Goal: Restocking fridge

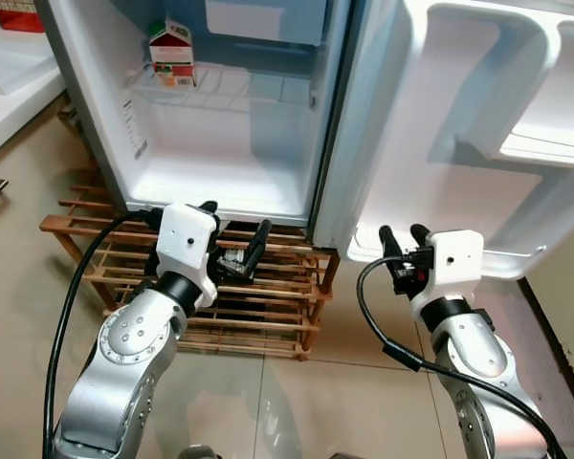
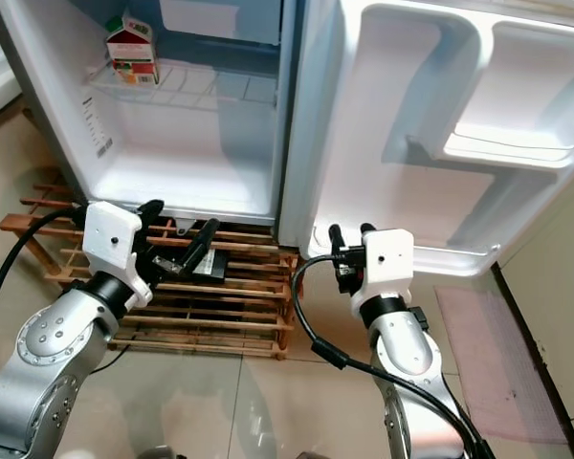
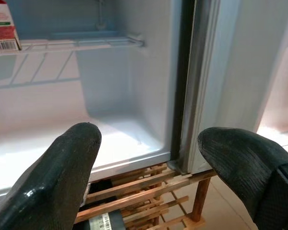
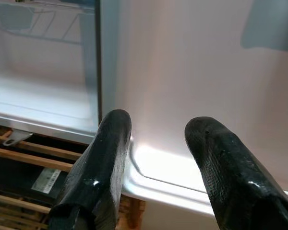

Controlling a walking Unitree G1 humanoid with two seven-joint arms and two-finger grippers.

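— Where's your carton sitting?
— Your milk carton [image 1: 171, 53] is standing on the wire shelf [image 1: 234, 88] at eleven o'clock inside the open fridge [image 1: 220, 182].
— And your grippers?
— Your left gripper [image 1: 235, 239] is hovering before the wooden rack [image 1: 258, 306], fingers spread wide, holding nothing; your right gripper [image 1: 405, 247], at four o'clock, is gaping narrowly by the door [image 1: 459, 143].

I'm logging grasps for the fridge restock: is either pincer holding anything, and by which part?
Nothing is held. The left pincer and right pincer are both open and empty; the milk carton stands on the fridge shelf.
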